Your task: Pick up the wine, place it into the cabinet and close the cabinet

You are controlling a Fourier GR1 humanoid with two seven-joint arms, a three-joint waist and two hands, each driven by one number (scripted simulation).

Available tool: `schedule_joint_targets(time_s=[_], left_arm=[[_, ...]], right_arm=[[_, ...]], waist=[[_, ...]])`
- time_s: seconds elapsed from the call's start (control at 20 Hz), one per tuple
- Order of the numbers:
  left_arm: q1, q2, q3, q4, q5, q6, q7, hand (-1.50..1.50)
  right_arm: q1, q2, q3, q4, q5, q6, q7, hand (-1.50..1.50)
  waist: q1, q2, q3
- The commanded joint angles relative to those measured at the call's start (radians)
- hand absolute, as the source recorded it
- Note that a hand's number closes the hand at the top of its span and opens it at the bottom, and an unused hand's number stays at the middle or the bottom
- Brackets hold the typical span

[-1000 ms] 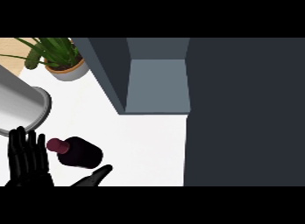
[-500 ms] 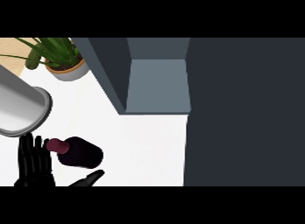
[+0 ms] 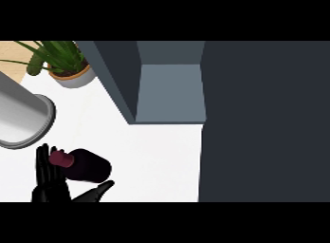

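The wine bottle, dark maroon with a reddish cap, is seen from above on the white counter at the lower left. My left hand is close to the bottle's left side. Its fingers are straight and point away from me beside the bottle's neck, and its thumb sticks out below the bottle; the hand is open. The open cabinet shows its grey-blue inside at the upper middle. Its dark door fills the right part of the view. My right hand does not show.
A large grey cylinder lies at the left, just above the hand. A potted green plant stands at the back left beside the cabinet's side wall. White counter stretches between the bottle and the cabinet.
My left hand has shifted right and a little lower, closing in on the bottle's neck. The bottle has hardly moved.
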Motion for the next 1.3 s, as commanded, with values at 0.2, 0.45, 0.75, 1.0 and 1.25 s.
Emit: schedule_joint_targets(time_s=[0.2, 0.45, 0.75, 1.0, 1.25], left_arm=[[-0.038, -0.055, 0.027, 0.131, -0.002, -0.057, -0.086, -1.50], [-0.026, -0.041, 0.073, 0.228, 0.027, -0.152, -0.139, -1.50], [-0.049, -0.086, 0.086, 0.296, 0.024, -0.166, -0.173, -1.50], [-0.113, -0.088, 0.126, 0.396, 0.038, -0.232, -0.206, -1.50], [-0.067, -0.091, 0.120, 0.333, 0.035, -0.249, -0.214, -1.50]], right_arm=[[0.054, 0.022, 0.002, -0.152, -0.070, -0.012, 0.048, -1.50], [0.021, 0.014, 0.024, -0.206, -0.066, -0.046, 0.116, -1.50], [0.013, 0.018, 0.013, -0.171, -0.076, -0.039, 0.106, -1.50], [0.027, 0.003, -0.033, -0.136, -0.093, -0.006, 0.064, -1.50], [0.069, 0.028, 0.005, -0.149, -0.053, 0.001, 0.037, -1.50]], waist=[[0.000, 0.001, 0.001], [-0.001, 0.000, 0.000], [0.002, 0.000, 0.000], [0.000, 0.001, 0.001], [0.003, 0.000, 0.001]])
